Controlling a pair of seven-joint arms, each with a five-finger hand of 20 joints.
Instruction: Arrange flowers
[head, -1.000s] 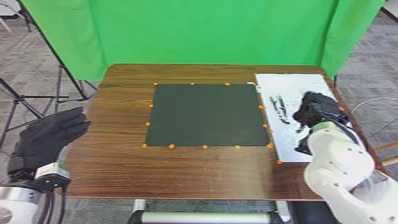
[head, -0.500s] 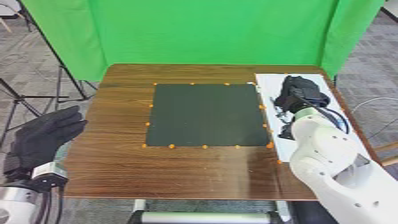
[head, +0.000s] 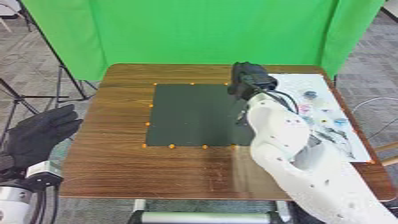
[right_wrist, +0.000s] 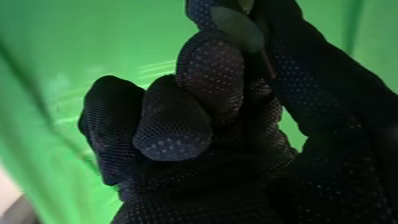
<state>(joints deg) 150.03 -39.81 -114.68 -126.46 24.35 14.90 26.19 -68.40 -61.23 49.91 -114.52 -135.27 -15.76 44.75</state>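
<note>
head view | left hand (head: 37, 134) loose beside tabletop (head: 105, 167) | right hand (head: 251, 80) over mat's (head: 188, 112) far edge | flowers (head: 306, 108) on sheet (head: 289, 82); most placing seems left | right wrist view | fingers (right_wrist: 210, 65) pinch leafy stem (right_wrist: 236, 27), not yet set down

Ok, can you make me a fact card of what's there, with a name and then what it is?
Right hand: by the dark mat's far right corner, pinching a leaf-like piece
Left hand: open, by the table's left edge
Mat: on the table, orange dots along its edges
White sheet: right of the mat, with small pieces on it, too small to name
Behind the table: green curtain
</note>
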